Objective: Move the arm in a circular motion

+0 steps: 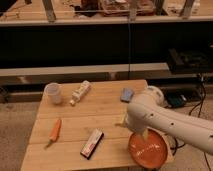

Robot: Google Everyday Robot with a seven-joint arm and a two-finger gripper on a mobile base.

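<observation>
We note the arm point(167, 120) entering from 4 o'clock, long axis running toward 10 o'clock, bent over the tabletop's point(100, 107) right side, its pincer point(145, 134) hanging at 6 o'clock from that bend above the orange plate point(150, 154), open and empty.

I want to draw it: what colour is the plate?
The plate is orange, camera view; arm over it hides most of the gripper.
</observation>
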